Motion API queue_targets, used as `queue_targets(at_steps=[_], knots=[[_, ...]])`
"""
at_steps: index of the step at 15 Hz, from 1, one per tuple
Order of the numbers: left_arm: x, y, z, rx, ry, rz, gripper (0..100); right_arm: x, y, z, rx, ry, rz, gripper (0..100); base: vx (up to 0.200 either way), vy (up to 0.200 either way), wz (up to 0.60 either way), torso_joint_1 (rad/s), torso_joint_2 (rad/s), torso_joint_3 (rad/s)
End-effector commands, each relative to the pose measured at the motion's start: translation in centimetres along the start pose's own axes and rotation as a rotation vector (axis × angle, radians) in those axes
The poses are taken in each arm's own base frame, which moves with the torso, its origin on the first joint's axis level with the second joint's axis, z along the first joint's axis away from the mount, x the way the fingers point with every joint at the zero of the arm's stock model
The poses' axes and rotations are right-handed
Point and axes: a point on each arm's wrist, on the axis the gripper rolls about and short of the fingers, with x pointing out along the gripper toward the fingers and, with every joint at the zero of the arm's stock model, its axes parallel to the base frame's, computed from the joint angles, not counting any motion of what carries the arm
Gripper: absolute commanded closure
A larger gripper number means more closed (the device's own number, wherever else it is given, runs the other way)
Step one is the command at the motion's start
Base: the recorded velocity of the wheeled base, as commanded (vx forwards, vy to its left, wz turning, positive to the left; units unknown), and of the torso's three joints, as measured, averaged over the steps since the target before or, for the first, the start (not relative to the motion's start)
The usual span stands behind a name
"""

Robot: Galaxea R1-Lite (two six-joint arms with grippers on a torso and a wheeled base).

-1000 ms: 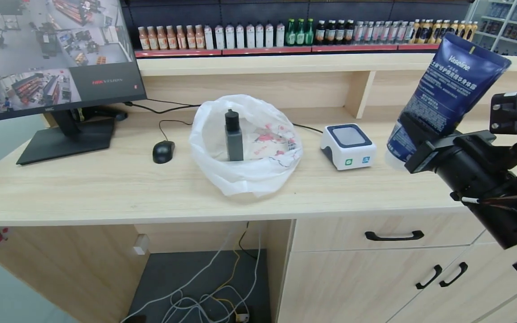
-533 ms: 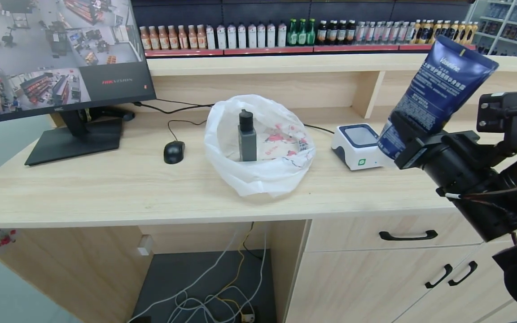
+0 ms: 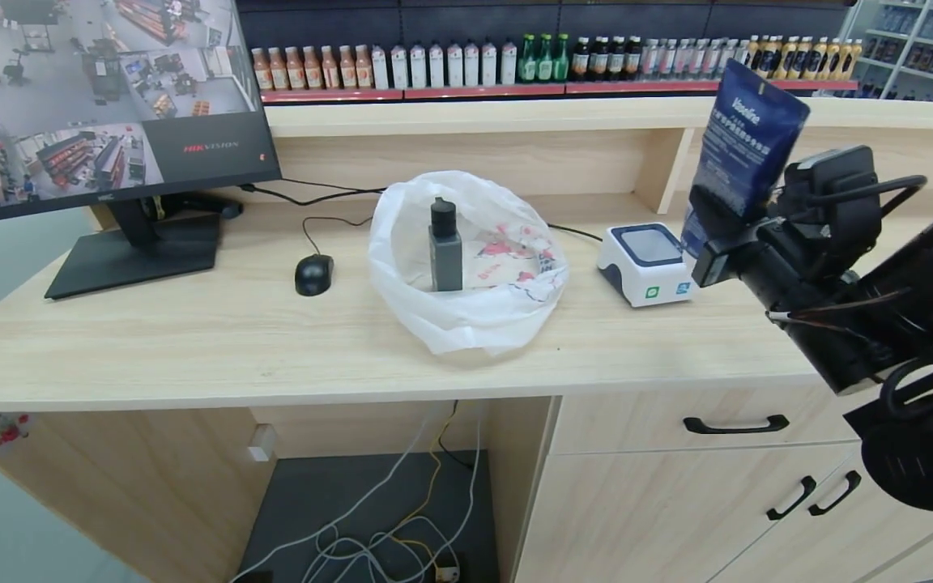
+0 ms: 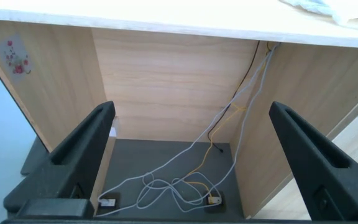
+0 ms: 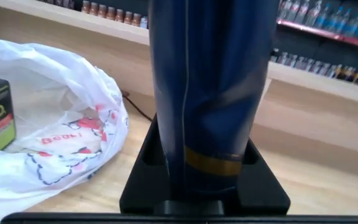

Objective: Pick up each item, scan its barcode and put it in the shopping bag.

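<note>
One wooden counter, shopping bag centred, bottle shelf behind

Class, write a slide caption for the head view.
Right gripper holds a blue tube beside the scanner; a grey bottle stands in the shopping bag.

Counter: shopping bag, scanner, mouse, monitor

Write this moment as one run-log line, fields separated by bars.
right gripper: shut on blue tube, raised beside scanner | left gripper: open, empty, below counter | shopping bag: grey bottle upright inside
</note>
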Motion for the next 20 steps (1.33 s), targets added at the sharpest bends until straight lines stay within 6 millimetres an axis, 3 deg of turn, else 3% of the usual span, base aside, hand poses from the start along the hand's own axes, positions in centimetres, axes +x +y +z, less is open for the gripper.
queue_targets(at_steps=[1, 4, 9, 13, 20], knots=[[0.0, 0.0, 0.0, -0.001, 0.0, 0.001, 0, 1.8, 0.8, -1.4, -0.091, -0.03, 0.021, 100, 0.0, 0.0, 0.0, 0.0, 0.0, 0.0], [0.0, 0.0, 0.0, 0.001, 0.0, 0.001, 0, 3.5, 1.5, -3.9, -0.217, -0.07, 0.077, 100, 0.0, 0.0, 0.0, 0.0, 0.0, 0.0], [0.0, 0.0, 0.0, 0.001, 0.0, 0.001, 0, 4.7, -1.2, -6.4, -0.471, -0.165, 0.19, 100, 0.0, 0.0, 0.0, 0.0, 0.0, 0.0], [0.0, 0.0, 0.0, 0.022, 0.001, -0.001, 0, 6.4, -1.8, -8.1, -0.494, -0.224, 0.233, 100, 0.0, 0.0, 0.0, 0.0, 0.0, 0.0], [0.0, 0.0, 0.0, 0.024, 0.001, -0.002, 0, 6.7, -4.9, -10.5, -0.546, -0.242, 0.281, 100, 0.0, 0.0, 0.0, 0.0, 0.0, 0.0]])
